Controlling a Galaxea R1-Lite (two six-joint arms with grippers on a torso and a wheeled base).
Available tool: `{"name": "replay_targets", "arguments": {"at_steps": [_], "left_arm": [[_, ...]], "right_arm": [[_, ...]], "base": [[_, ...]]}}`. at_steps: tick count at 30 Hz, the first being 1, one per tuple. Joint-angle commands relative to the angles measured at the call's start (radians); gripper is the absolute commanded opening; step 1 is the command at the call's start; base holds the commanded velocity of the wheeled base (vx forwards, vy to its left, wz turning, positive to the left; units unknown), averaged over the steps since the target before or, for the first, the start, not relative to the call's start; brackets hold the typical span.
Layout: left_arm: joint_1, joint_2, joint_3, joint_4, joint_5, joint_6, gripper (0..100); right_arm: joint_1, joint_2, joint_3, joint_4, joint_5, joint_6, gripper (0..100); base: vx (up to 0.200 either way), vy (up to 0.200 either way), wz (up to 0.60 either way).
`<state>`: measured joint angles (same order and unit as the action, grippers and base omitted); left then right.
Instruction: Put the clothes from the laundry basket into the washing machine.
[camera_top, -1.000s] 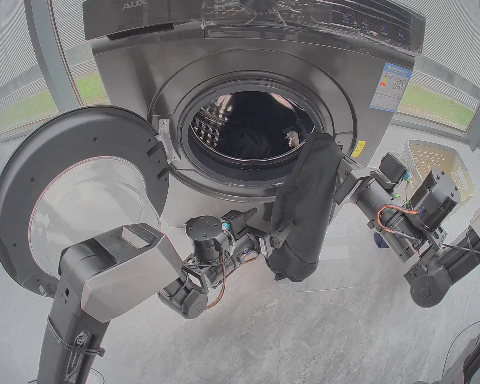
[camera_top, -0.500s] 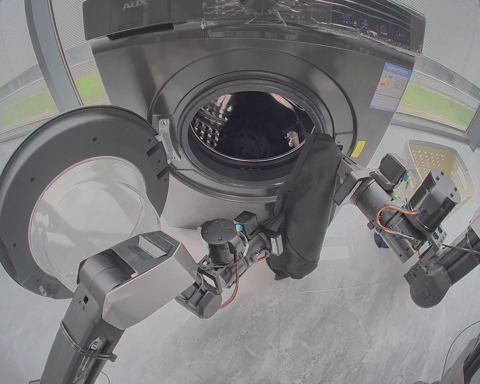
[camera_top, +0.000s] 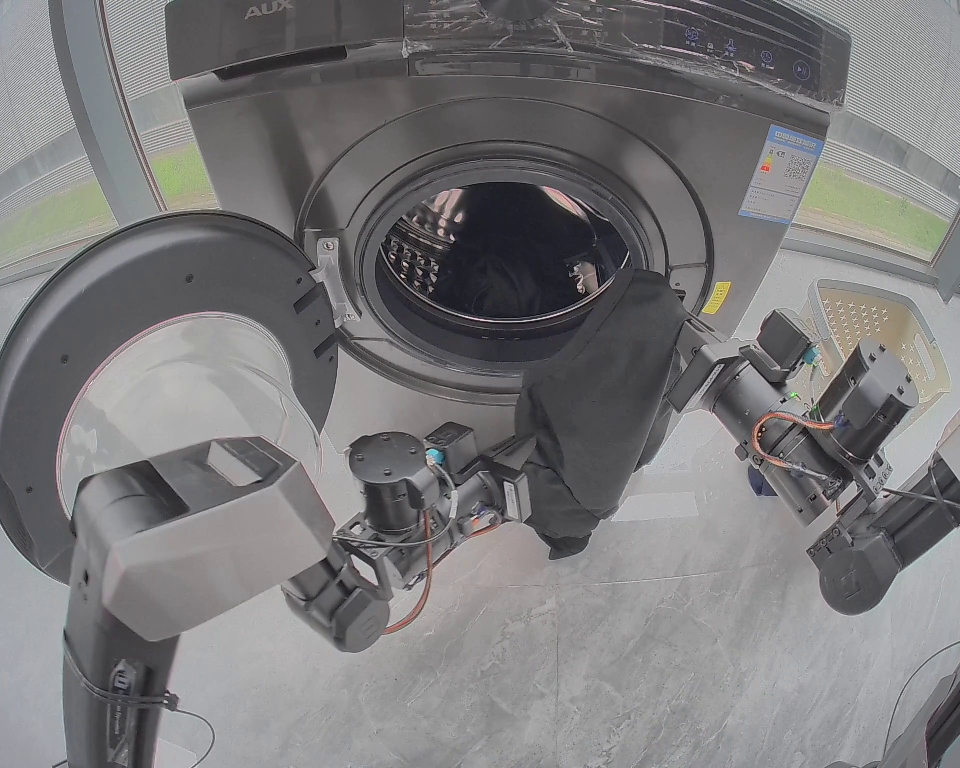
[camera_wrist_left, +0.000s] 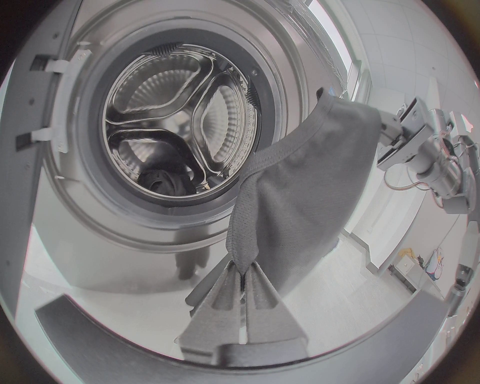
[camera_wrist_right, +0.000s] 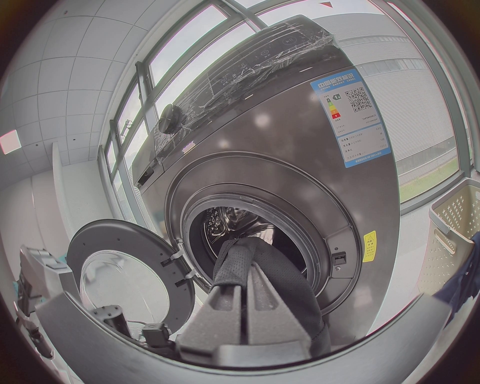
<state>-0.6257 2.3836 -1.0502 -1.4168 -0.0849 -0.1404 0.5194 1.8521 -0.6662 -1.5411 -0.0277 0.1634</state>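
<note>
Matt dark mesh cloth garment (camera_top: 600, 400), glossy ribbed steel drum (camera_wrist_left: 175, 115), brushed-metal washing machine (camera_top: 260, 140)

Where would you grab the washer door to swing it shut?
Probably the door at its outer rim, farthest from the hinge, coming from the robot's left. It stands wide open; the rim is a thick ring that can be pinched, while the domed glass offers no edge.

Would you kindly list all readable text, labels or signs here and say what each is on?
Brand word, pale capitals on the washer's top panel: legible, but I leave brands unquoted.
Blue label on the washer's front: colour bars and a square code; print too small.
Yellow sticker beside the drum opening: too small.
Panel icons under plastic film: blurred.
</note>
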Motion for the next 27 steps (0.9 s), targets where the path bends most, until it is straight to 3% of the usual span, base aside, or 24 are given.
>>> {"name": "replay_targets", "arguments": {"at_steps": [1,8,11,15,27], "left_arm": [[0.047,-0.345,0.349,-0.016,0.002,0.013,0],[0.098,-0.569,0.532,-0.017,0.001,0.010,0],[0.158,-0.698,0.592,-0.013,-0.010,-0.016,0],[0.175,-0.747,0.599,-0.022,-0.013,-0.061,0],[0.196,-0.797,0.521,-0.053,-0.001,-0.050,0]], "right_arm": [[-0.002,0.002,0.016,-0.001,0.000,-0.001,0],[0.004,-0.008,0.051,-0.001,0.008,-0.002,0],[0.011,-0.001,0.076,-0.001,0.015,-0.001,0],[0.014,0.002,0.076,-0.001,0.015,-0.001,0],[0.010,-0.028,0.046,-0.001,0.012,-0.019,0]], "base": [[0.000,0.000,0.00],[0.000,0.000,0.00],[0.000,0.000,0.00],[0.000,0.000,0.00],[0.000,0.000,0.00]]}}
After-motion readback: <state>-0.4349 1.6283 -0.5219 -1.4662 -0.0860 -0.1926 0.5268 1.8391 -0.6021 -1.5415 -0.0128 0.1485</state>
